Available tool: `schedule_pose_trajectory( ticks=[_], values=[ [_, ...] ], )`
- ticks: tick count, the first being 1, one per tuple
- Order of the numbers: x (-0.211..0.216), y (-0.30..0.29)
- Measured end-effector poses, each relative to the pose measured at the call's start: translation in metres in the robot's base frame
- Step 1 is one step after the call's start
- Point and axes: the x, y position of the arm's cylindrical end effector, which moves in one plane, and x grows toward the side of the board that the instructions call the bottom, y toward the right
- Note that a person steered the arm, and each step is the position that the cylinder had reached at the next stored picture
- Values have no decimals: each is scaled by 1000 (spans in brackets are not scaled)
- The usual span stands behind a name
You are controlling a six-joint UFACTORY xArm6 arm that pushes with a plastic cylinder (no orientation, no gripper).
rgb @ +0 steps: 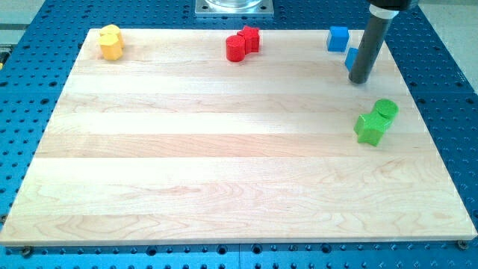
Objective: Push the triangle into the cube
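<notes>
Blue triangle (350, 58): lay near the top right corner of the board, mostly hidden behind the rod; only a blue sliver showed at the rod's left edge, so its shape could not be confirmed.
Blue cube (338, 38): sat just up and to the view's left of the triangle, near the board's top edge; whether the two touched could not be told.
My tip (359, 80): rested on the board just below and to the view's right of the blue triangle, against or immediately beside it; contact could not be confirmed.
Fingers: the arm ended in a plain dark rod (370, 45), so nothing was spread, pressed together or pinched.
Green blocks: a cylinder (386, 110) and a blockier piece (370, 128) stood touching, below the tip toward the view's right edge, well apart from the blue pair.
Red blocks: two pieces (242, 43) stood touching at the board's top centre, well to the left of the cube.
Yellow blocks: two pieces (110, 42) stood together at the top left corner.
Board (224, 149): pale wood, lying on a blue perforated table (463, 149).
</notes>
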Motion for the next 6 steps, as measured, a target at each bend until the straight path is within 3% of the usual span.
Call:
schedule_pose_trajectory(
  ticks=[2,3,4,6],
  values=[
    [-29,-14],
    [-2,2],
    [-7,50],
    [-41,28]
  ],
)
